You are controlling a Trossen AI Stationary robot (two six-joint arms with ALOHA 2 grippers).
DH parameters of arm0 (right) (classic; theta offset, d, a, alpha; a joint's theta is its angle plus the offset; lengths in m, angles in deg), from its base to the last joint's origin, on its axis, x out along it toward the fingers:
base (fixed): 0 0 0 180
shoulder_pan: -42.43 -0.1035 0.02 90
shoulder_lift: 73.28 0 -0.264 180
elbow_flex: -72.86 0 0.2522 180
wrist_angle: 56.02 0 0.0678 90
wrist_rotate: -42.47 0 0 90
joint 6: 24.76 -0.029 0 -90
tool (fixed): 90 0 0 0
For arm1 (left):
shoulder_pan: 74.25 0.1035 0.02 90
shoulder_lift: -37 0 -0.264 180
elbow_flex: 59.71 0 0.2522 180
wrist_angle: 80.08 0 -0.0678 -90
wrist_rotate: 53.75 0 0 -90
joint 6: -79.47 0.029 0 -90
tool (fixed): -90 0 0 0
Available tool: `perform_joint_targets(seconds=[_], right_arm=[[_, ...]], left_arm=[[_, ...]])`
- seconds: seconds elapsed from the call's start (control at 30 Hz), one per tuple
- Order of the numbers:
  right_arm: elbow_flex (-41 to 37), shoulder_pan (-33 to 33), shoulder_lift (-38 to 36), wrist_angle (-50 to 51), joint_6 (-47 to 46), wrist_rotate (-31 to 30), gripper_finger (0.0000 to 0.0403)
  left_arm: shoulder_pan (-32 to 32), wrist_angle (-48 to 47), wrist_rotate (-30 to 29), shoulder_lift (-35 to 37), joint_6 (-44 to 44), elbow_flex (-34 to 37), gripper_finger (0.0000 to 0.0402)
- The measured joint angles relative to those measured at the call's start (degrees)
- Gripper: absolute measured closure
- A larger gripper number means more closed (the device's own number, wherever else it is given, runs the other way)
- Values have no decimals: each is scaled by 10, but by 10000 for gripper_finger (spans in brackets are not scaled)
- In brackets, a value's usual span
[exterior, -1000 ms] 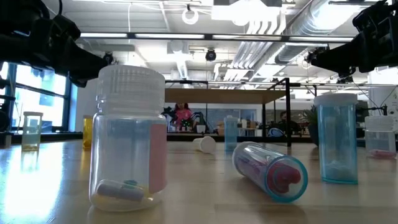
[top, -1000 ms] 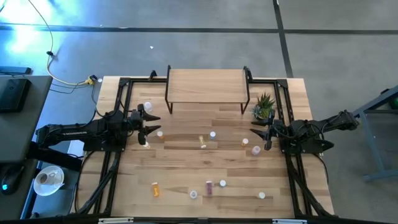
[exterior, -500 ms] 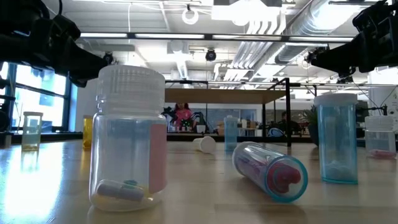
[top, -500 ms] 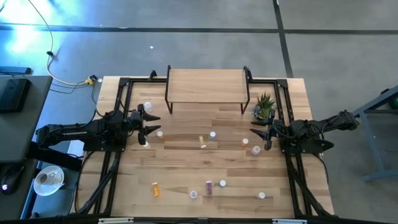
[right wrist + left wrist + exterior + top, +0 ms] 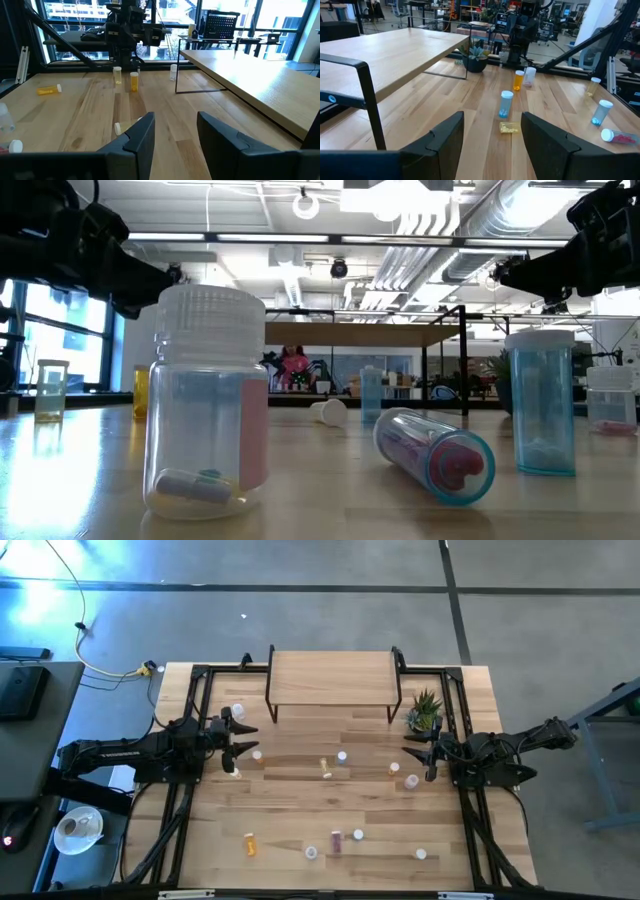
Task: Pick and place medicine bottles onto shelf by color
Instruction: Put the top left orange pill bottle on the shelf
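Nothing differs from a second ago. Our left gripper (image 5: 243, 740) hovers wide by the desk's left edge, our right gripper (image 5: 417, 759) wide by the right edge, both empty. The shelf (image 5: 331, 678) at the far edge is bare. We count about eleven bottles (image 5: 341, 757) scattered on the desk (image 5: 300, 790), one plant (image 5: 425, 711).

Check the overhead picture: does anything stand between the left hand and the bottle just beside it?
Nothing visible does. The left hand, open, sits right beside the bottle, with only bare table between them. The shelf top behind is bare too.
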Motion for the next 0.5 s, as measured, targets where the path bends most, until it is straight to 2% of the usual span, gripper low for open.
perform_joint_targets(seconds=[0.5], right_arm=[[0,0,0,0,0,0,263]], left_arm=[[0,-5,0,0,-17,0,213]])
